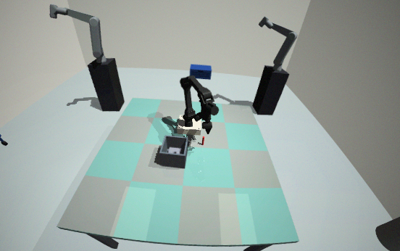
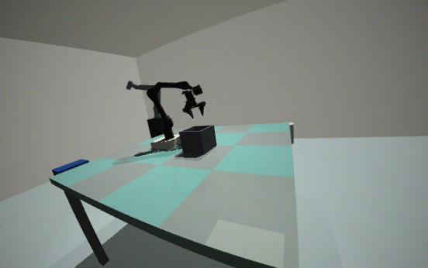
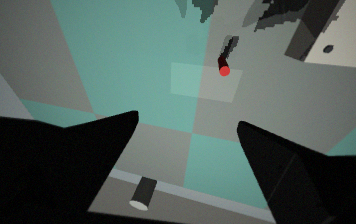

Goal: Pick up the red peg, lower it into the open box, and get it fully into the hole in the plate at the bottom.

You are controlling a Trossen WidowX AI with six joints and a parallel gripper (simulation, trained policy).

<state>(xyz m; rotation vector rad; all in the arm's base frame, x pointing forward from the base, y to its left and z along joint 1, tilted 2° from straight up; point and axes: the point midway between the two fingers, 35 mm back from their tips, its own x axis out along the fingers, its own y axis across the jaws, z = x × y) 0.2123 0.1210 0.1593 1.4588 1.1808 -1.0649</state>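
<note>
The red peg [image 1: 203, 140] [image 3: 224, 70] stands upright on the table, to the right of the box in the top view. It is hidden in the exterior view. The open dark grey box [image 1: 173, 160] [image 2: 198, 143] stands on the table in front of the arm's base. A pale plate [image 1: 175, 149] shows at its bottom; its hole is too small to make out. My gripper [image 1: 207, 131] [image 2: 197, 116] [image 3: 187, 120] is open and empty, pointing down, high above the table. In the wrist view the peg lies beyond the fingertips, up and right of the gap between them.
The arm's white base [image 1: 189, 130] [image 2: 164, 145] [image 3: 341, 42] is close behind the peg and box. Two grey arms on black pedestals [image 1: 106, 85] [image 1: 269, 91] stand beyond the table's back corners. A blue box [image 1: 201, 72] [image 2: 70, 166] lies behind the table.
</note>
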